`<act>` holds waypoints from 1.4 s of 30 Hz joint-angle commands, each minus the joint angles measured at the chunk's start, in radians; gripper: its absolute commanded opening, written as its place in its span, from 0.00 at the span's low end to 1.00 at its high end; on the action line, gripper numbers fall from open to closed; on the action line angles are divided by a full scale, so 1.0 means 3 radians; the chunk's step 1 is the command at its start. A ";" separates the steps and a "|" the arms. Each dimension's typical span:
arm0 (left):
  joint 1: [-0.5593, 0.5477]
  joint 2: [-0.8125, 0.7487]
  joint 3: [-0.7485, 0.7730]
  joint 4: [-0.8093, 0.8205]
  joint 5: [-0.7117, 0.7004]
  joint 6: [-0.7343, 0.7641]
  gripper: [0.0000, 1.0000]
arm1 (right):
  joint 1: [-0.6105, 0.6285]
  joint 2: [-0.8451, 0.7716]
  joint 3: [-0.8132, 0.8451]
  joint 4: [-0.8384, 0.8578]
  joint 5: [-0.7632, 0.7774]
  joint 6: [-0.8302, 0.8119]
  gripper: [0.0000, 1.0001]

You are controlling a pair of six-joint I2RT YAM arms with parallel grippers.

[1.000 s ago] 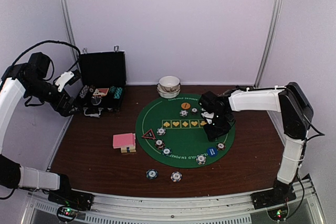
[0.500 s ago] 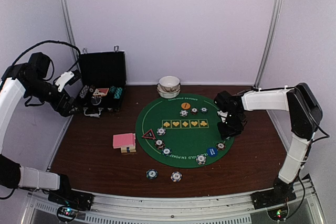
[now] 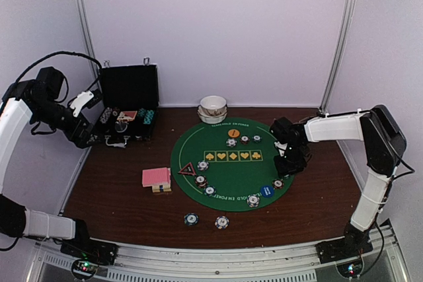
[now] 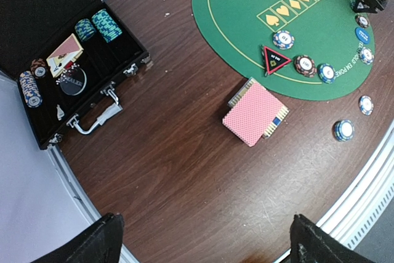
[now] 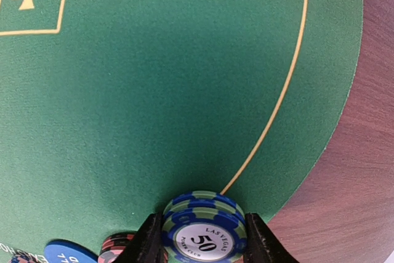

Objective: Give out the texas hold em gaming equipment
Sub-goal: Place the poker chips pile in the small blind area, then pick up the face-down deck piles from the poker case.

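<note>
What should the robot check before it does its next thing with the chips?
1. Grip: right gripper clamped on the 50 chips: ok.
2. Place: chips over the green mat, inside its edge: ok.
3. Height: chips touching the mat: cannot tell.
4. Space: room beside the blue disc: cannot tell.
5. Other arm: left gripper open, far from the mat: ok.

My left arm (image 3: pixel 14 127) and right arm (image 3: pixel 332 126) wear glossy white shells between black joints. A thin black cable (image 3: pixel 63 53) loops off the left one. My right gripper (image 5: pixel 203 239) has matte black fingers (image 5: pixel 146 244).
</note>
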 commanded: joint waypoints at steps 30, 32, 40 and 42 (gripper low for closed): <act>-0.0970 0.0690 -0.0712 0.0660 -0.0262 0.0483 0.97 | 0.0925 -0.0343 0.1274 -0.0158 -0.0443 0.0558 1.00; -0.1063 0.0790 -0.0745 0.0740 -0.0292 0.0541 0.98 | 0.0927 -0.0376 0.1186 -0.0024 -0.0535 0.0621 0.99; -0.1296 0.1212 -0.0850 0.1057 -0.0312 0.0891 0.98 | 0.0935 -0.0504 0.1024 -0.0065 -0.0523 0.0733 0.99; -0.1318 0.1261 -0.0891 0.1134 -0.0305 0.1006 0.98 | 0.0935 -0.0539 0.0996 -0.0086 -0.0498 0.0748 1.00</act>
